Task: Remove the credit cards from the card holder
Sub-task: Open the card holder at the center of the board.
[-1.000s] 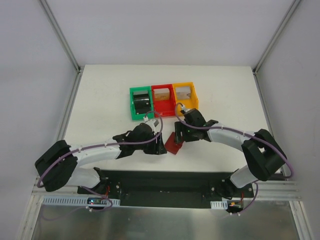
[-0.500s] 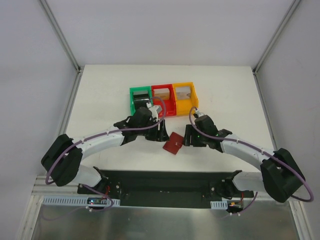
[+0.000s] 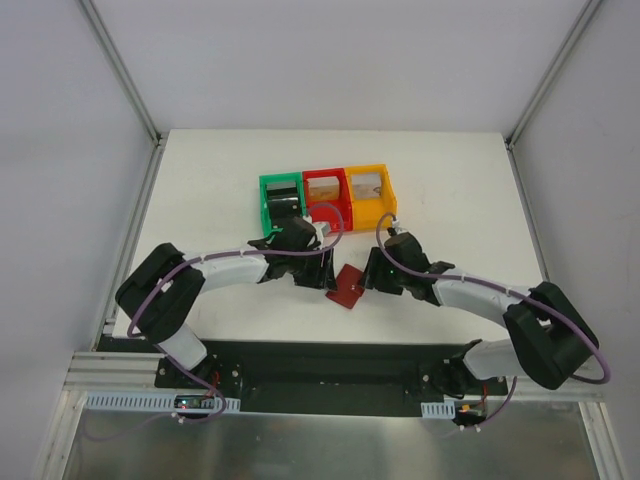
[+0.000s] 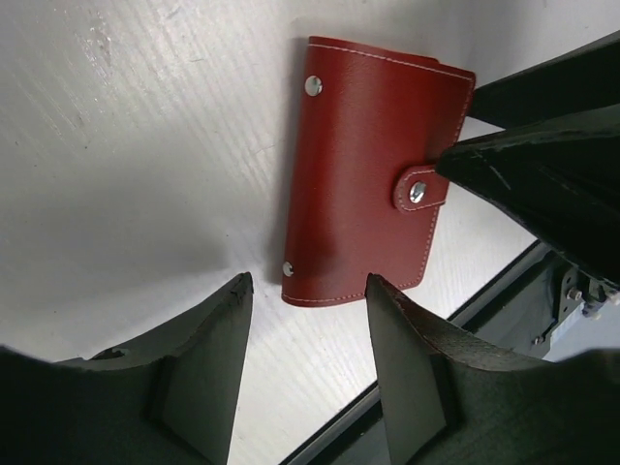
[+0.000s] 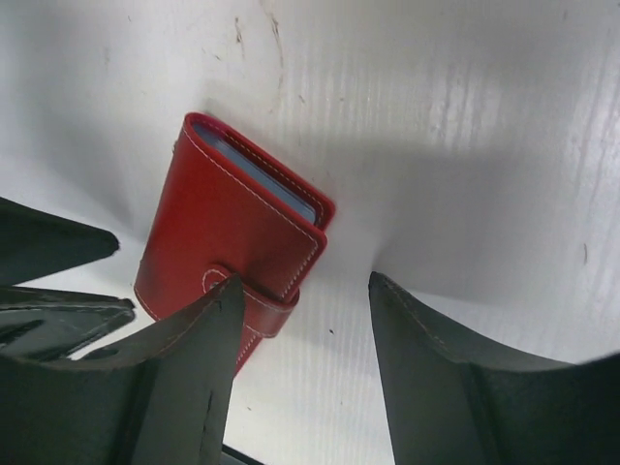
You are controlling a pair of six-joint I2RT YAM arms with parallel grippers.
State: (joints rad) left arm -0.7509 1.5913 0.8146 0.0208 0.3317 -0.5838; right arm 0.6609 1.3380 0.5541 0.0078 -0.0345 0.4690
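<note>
— Where do the arms sit, from where you stand?

— Low over the table (image 3: 200,200), reaching in from either side so the two heads nearly meet. The left gripper (image 3: 322,280) has its fingers parted about halfway, with nothing between them. The right gripper (image 3: 373,277) is spread somewhat wider and is just as empty.

— And the wallet?

— The wallet (image 3: 348,287) lies flat on the table, right between the two grippers. It is folded shut, and the strap (image 4: 421,189) is snapped down across its front.

— Is either gripper touching it?

— On the left wrist camera it lies just past the fingertips, with the other arm's dark finger right against the strap side. On the right wrist camera one finger covers the strap corner, so I can't tell if there is contact.

— Can you see inside it?

— Only a grey-blue edge (image 5: 257,174) at the open end — lining or card, I can't say.

— What is further back?

— Three bins in a row, touching: a green bin (image 3: 262,215) with a black block (image 3: 283,205) in it, a red bin (image 3: 327,178) in the middle, and a yellow bin (image 3: 390,200) on the right.
</note>
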